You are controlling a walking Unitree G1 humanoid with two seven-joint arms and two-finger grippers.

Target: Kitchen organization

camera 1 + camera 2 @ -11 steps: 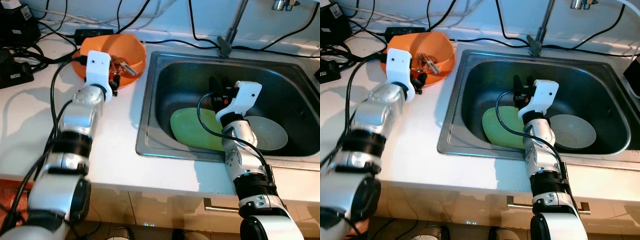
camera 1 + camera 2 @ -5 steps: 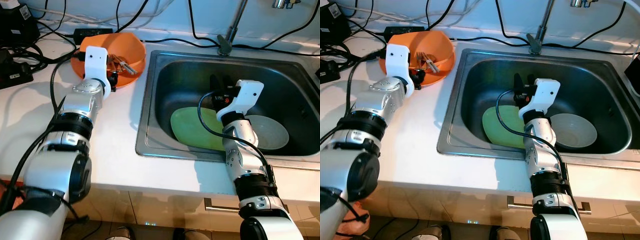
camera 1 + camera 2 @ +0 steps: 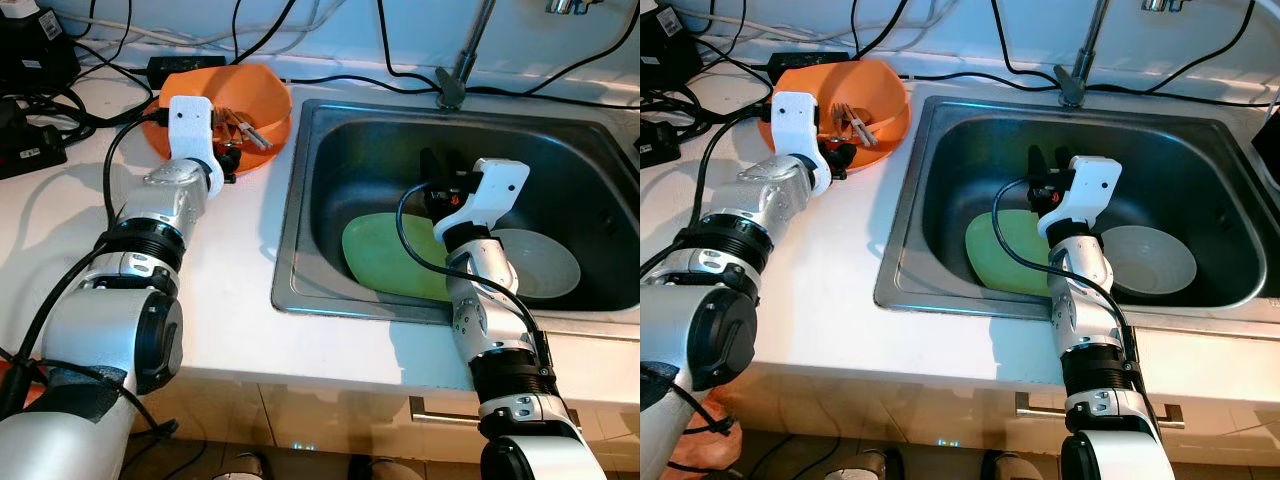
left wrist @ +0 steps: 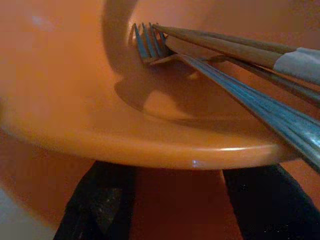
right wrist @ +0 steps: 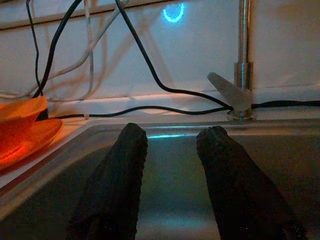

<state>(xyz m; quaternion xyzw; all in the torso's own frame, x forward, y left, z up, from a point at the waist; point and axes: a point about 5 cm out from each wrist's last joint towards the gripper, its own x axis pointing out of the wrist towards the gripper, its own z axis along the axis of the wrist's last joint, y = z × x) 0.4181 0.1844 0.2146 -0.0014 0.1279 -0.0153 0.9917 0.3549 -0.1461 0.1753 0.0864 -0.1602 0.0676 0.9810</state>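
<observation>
Left hand (image 4: pixel 175 200): fingers spread at orange bowl (image 3: pixel 255 100) rim, ten o'clock on tabletop (image 3: pixel 230 290). Right hand (image 5: pixel 170 185): fingers parted, empty, over sink (image 3: pixel 300 200), green plate (image 3: pixel 385 255) beneath.

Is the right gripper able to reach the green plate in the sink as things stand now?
Probably yes. The right gripper hangs open over the sink, above the green plate, with nothing between them.

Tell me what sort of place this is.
Most likely a home kitchen counter: a steel sink with a faucet holds a green plate, and an orange bowl of cutlery sits beside it.
</observation>
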